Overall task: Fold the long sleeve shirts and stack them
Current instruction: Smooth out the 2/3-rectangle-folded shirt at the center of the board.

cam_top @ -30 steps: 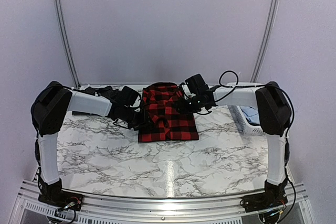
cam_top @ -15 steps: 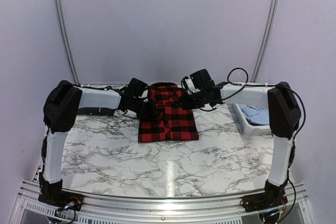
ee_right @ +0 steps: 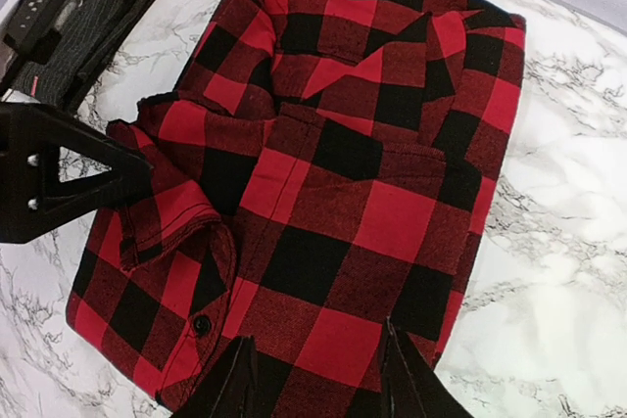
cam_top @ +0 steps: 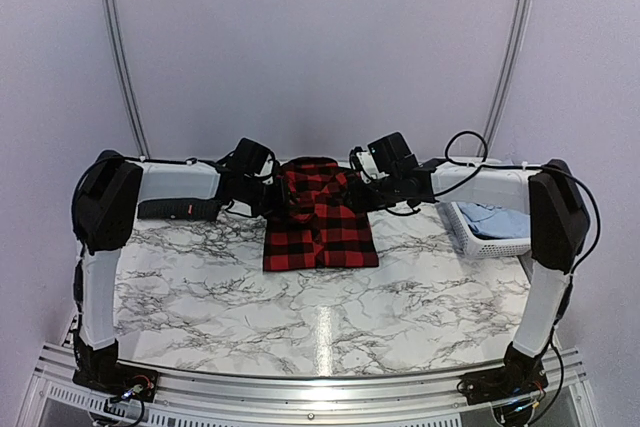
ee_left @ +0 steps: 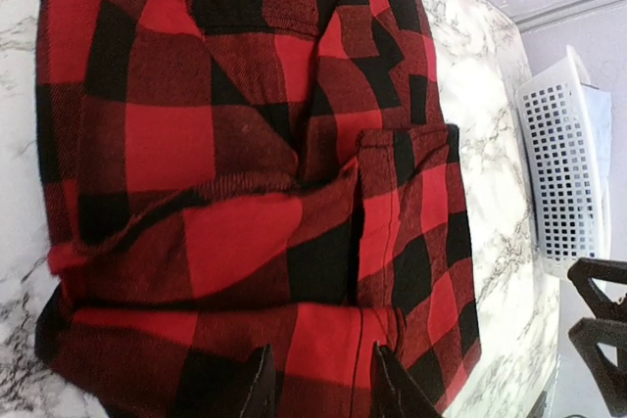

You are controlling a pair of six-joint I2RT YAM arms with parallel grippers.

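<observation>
Right wrist: partly folded red-and-black plaid shirt; left claw and right claw spread.

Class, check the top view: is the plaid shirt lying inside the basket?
No, the plaid shirt lies partly folded on the table, apart from the basket to its right.

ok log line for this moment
plaid shirt partly folded mid-table | left gripper open above it | right gripper open above it | charcoal shirt to its left, unstacked
</observation>
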